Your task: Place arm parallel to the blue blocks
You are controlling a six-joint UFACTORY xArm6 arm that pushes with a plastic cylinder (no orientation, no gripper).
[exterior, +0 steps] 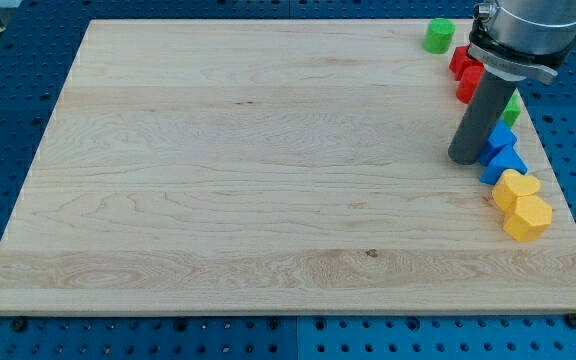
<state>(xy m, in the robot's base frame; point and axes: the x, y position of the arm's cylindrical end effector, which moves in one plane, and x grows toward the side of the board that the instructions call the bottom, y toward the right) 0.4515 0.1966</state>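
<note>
A: Where are we? No jaws on our rod.
B: My tip [464, 158] touches the board [268, 180], at nine o'clock of the two blue blocks [501, 155], just beside them; yellow blocks [521, 205] at five o'clock.

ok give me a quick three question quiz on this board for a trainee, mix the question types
1. True or false: my tip rests just to the view's left of the blue blocks.
2. Which blocks lie nearest the view's bottom? A) red blocks B) yellow blocks C) green cylinder
3. Fill in: all the blocks sit along the board's ____ edge in the view.

Key: 1 true; 2 B; 3 right
</note>
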